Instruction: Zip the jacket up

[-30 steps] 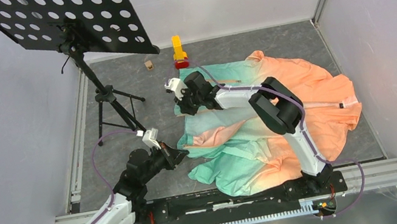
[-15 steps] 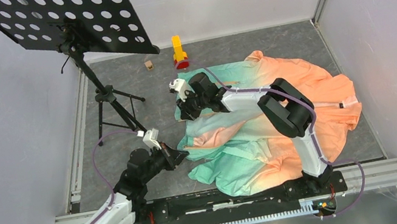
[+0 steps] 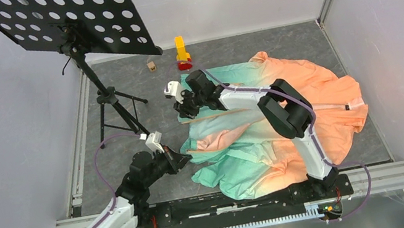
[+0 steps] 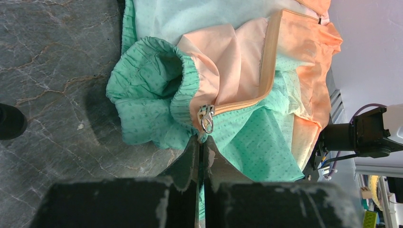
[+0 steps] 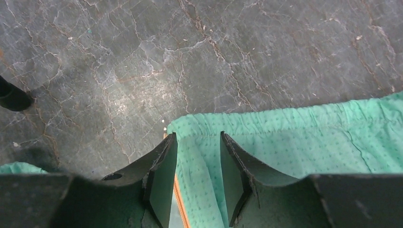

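Observation:
The jacket (image 3: 334,97), mint green fading to peach-orange, lies crumpled across the middle and right of the table. My left gripper (image 3: 185,157) is shut on the green hem (image 4: 202,137) just below the silver zipper pull (image 4: 206,119), where the orange zipper tape (image 4: 266,61) ends. My right gripper (image 3: 183,112) is open over the jacket's far-left green corner (image 5: 199,128). Its fingers (image 5: 164,156) stand either side of that fabric, and a thin orange zipper edge (image 5: 178,194) runs by the left finger.
A black perforated music stand (image 3: 63,19) on a tripod (image 3: 112,101) stands at the back left. A yellow-and-red object (image 3: 181,52) and a small wooden block (image 3: 151,66) sit at the back. Grey walls close in both sides, and a rail (image 3: 245,197) runs along the near edge.
My right wrist swung a little right, then back to the left over the jacket's far-left corner. An orange zipper edge now shows beside it. The left arm has not moved.

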`<state>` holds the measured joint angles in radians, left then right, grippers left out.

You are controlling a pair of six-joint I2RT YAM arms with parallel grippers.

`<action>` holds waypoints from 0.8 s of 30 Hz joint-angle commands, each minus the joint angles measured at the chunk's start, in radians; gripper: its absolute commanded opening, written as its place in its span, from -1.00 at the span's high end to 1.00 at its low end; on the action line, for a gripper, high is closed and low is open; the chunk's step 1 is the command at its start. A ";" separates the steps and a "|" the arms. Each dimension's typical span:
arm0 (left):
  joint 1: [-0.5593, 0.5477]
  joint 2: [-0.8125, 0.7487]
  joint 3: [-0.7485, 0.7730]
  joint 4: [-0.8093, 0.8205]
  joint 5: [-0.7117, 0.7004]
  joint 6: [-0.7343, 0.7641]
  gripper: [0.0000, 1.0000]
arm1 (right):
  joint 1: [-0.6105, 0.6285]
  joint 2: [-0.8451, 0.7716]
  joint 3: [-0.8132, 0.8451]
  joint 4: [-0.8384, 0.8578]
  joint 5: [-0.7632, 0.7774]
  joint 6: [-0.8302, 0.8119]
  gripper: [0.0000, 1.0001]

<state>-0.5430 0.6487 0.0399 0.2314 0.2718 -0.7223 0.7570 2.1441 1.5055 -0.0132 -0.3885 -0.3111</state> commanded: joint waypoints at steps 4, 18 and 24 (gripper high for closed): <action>0.000 -0.007 0.022 0.012 0.015 -0.016 0.96 | 0.025 0.079 0.089 -0.046 -0.002 -0.075 0.13; -0.001 -0.005 0.023 0.012 0.004 -0.010 0.95 | 0.028 0.029 0.062 -0.002 -0.028 0.000 0.92; 0.000 -0.001 0.027 0.039 -0.020 0.014 0.96 | -0.013 -0.082 0.025 -0.037 -0.135 0.058 0.99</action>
<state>-0.5430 0.6479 0.0399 0.2249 0.2703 -0.7223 0.7723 2.2066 1.5520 -0.0559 -0.4149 -0.3080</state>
